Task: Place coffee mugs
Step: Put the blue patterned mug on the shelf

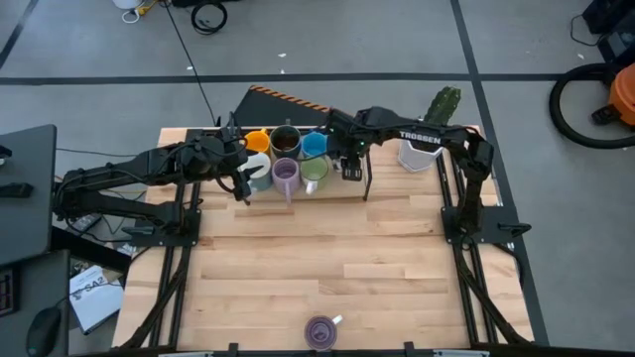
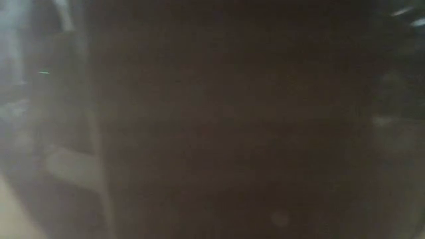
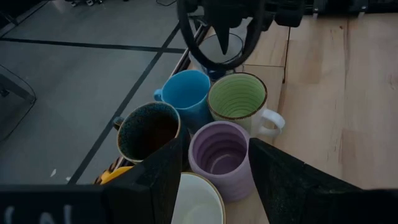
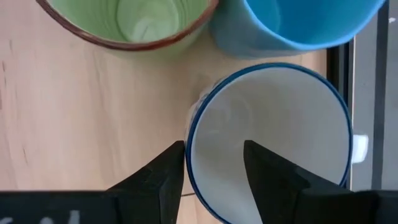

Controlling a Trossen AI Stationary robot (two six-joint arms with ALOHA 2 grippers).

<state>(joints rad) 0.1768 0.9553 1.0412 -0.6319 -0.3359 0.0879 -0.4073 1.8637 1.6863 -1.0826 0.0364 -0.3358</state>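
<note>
As the views together show it: seven coffee mugs (image 1: 286,157) stand bunched at the far edge of the table (image 1: 327,268). The orange mug (image 1: 257,141), dark brown mug (image 1: 286,139) and blue mug (image 1: 315,144) are behind, the purple mug (image 1: 286,175) and green mug (image 1: 315,175) in front. A second purple mug (image 1: 320,332) stands alone at the near edge, well apart from them.
Arms from above: the left gripper (image 1: 243,178) is at the cluster's left end and the right gripper (image 1: 351,167) at its right end. The cactus pot (image 1: 421,154) stands beyond the right gripper.
Low view: a dark blur fills it, possibly the lone mug close to the lens; nothing can be read from it.
Left wrist view: the left gripper (image 3: 214,186) is released, its fingers (image 3: 158,180) wide either side of a cream-white mug (image 3: 199,202). Whether they touch the mug I cannot tell.
Right wrist view: the right gripper (image 4: 214,168) stands astride the wall of a blue-rimmed white mug (image 4: 280,124), one finger outside at the rim and one inside. The inner finger is apart from the wall, so it is not clenched.
Handling: the mugs look like glazed ceramic, so stiff, fairly heavy, slick and liable to chip.
Where to hold: pinch the wall at the rim, set deep, on the side away from the neighbouring mugs.
Risk: the mugs stand touching, so a lift off the vertical would likely knock the green or blue one.
</note>
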